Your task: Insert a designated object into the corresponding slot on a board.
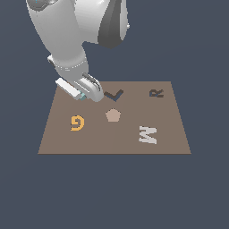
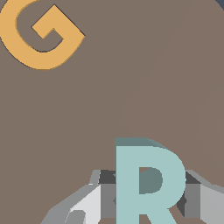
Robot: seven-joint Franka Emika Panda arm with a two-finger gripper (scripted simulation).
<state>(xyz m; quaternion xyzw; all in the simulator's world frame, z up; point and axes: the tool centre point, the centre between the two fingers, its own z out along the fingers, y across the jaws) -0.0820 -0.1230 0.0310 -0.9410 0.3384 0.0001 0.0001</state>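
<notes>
The light-teal "R" piece (image 2: 146, 181) sits between my gripper (image 2: 148, 199) fingers (image 2: 107, 194), which press on both of its sides. In the exterior view the gripper (image 1: 86, 95) is low over the far corner of the brown board (image 1: 172, 123) on the exterior view's left, and only a sliver of the teal piece (image 1: 82, 95) shows under it. I cannot tell whether the piece is touching the board. The dark "R"-shaped slot (image 1: 156, 93) lies near the far corner on the exterior view's right, well apart from the gripper.
On the board are an orange "G" (image 1: 77, 122), also in the wrist view (image 2: 41, 33), a dark tick mark (image 1: 114, 95) just beside the gripper, a tan pentagon (image 1: 113, 115) and a whitish "M" (image 1: 148, 134). The arm's body looms above the far left.
</notes>
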